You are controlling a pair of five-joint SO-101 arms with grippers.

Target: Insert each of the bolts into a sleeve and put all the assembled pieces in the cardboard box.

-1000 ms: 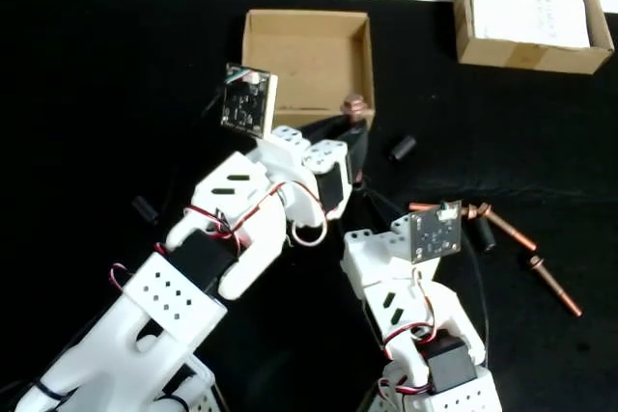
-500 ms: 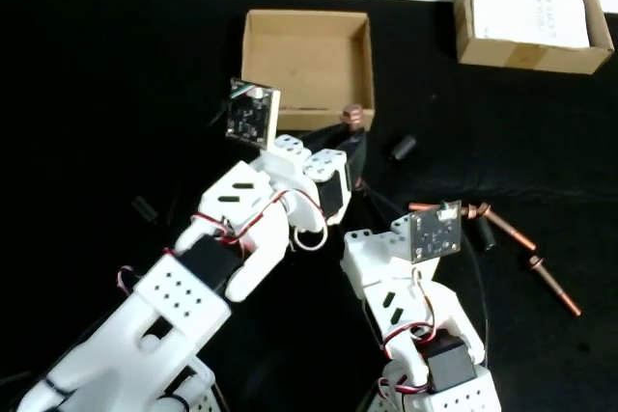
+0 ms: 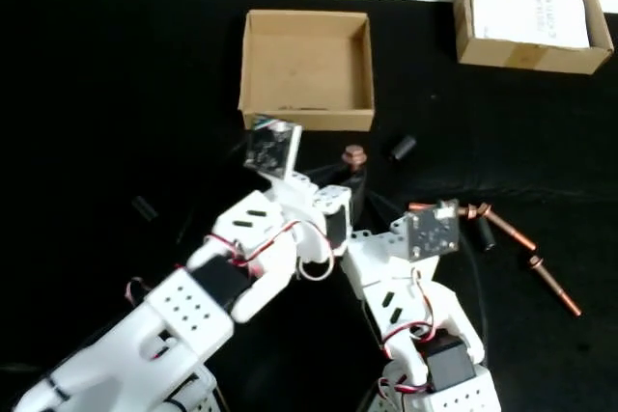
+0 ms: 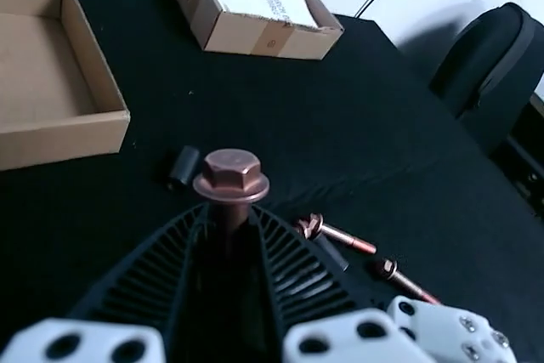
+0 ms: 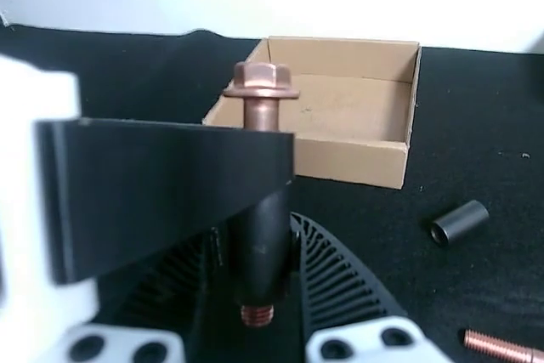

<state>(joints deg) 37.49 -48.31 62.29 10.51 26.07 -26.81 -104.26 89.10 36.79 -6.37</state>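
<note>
Left fingers [image 4: 293, 274] pinch the bolt [image 4: 230, 178] below its head; right fingers [image 5: 340, 286] pinch the sleeve [image 5: 262, 244] around its shank.

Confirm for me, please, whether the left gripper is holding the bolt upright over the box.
Not quite. In the high view the bolt is outside the box, in front of its near wall, not over it. The left gripper does hold it upright.

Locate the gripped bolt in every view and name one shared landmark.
High view: bolt just in front of the cardboard box.
Left wrist view: bolt clamped upright in the left tool.
Right wrist view: bolt upright, cardboard box behind it.
Shared landmark: the open cardboard box.
</note>
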